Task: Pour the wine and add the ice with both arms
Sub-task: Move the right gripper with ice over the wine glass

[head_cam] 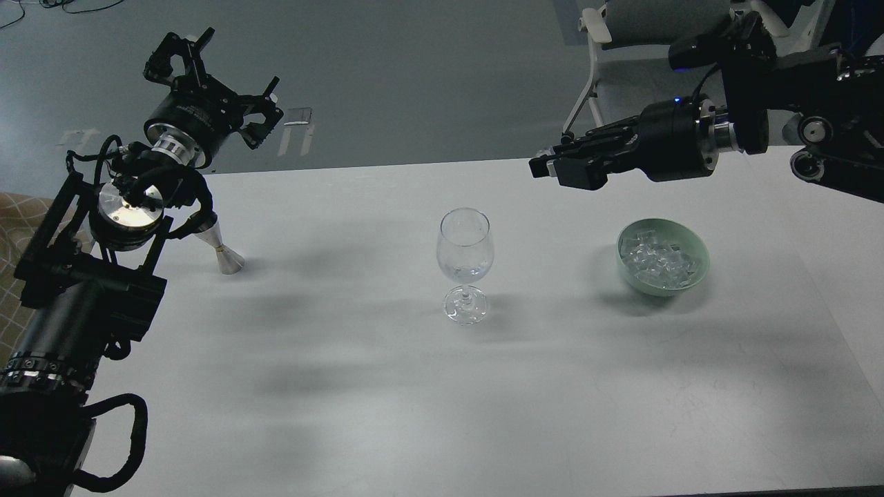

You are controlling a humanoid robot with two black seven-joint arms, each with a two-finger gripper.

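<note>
Many ice (659, 261) cubes fill the bowl (699, 266) below my right end effector (545, 168), whose fingers look clenched and empty; slippery, so pinch one squarely. Left end effector (214, 86) hangs released above the jigger (222, 250). Fragile glass (465, 262) stands between, on the pale counter (414, 400).

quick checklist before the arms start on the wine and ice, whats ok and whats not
1. Wine glass upright on the table, nothing touching it: ok.
2. Ice in the green bowl, bowl to the right of the glass and apart from it: ok.
3. Left gripper open and empty, raised beyond the table's far edge: ok.
4. Right gripper holds nothing; it is shut.
5. Metal jigger stands by the left arm, partly hidden; contents: cannot tell.
6. Wine already in the glass: cannot tell.
</note>
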